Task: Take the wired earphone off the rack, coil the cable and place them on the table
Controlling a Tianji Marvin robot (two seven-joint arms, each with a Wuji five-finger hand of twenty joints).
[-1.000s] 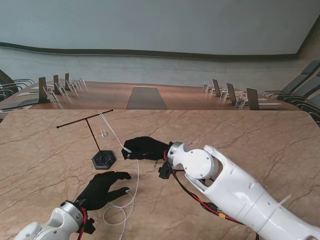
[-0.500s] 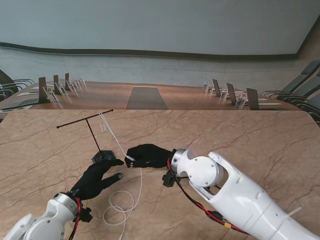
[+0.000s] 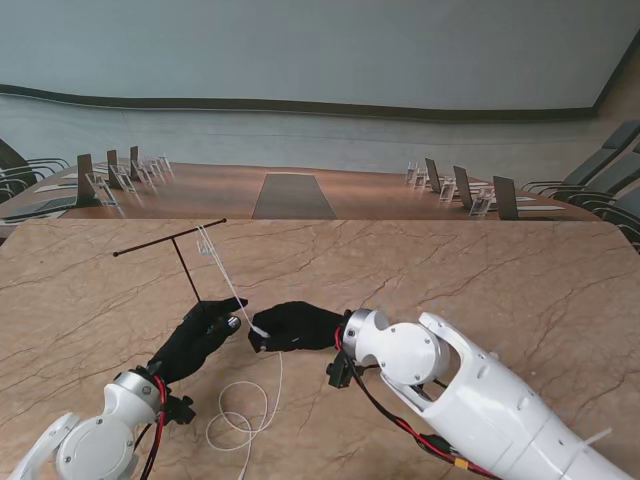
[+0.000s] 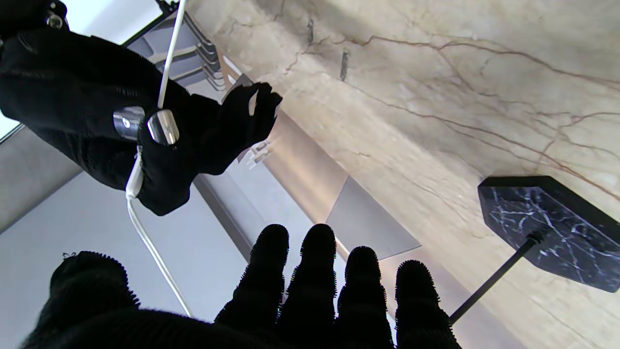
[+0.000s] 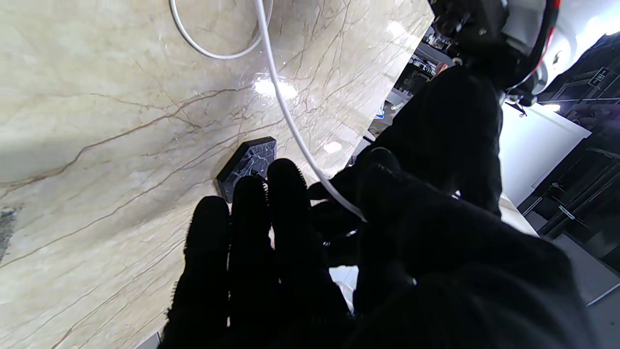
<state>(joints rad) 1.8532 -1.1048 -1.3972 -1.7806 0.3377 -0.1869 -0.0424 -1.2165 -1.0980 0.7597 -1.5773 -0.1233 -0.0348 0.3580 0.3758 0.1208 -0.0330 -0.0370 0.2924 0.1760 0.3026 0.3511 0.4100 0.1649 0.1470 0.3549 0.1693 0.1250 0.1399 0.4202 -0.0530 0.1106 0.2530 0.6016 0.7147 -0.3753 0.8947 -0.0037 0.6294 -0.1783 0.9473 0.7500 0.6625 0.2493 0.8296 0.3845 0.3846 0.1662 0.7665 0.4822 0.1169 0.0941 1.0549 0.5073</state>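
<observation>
The black T-shaped rack [image 3: 184, 268] stands on the marble table, and the white earphone buds [image 3: 207, 246] hang from its crossbar. The white cable [image 3: 233, 292] runs taut from the bar down to my right hand [image 3: 296, 325], which is shut on it between thumb and fingers [image 4: 162, 128]. Past that hand the cable drops into loose loops [image 3: 243, 420] on the table nearer to me. My left hand [image 3: 196, 338] is open with straight fingers in front of the rack base [image 4: 547, 228]. Its fingertips reach almost to the cable.
The marble table top [image 3: 480, 270] extends far to the right and behind the rack. A long conference table with chairs and name stands [image 3: 455, 188] lies beyond its far edge. My right forearm [image 3: 470, 385] crosses the near right part.
My left hand has slid away from me, from beside the cable loops up to the rack base and the right hand. My right hand has drawn the cable slightly nearer to me.
</observation>
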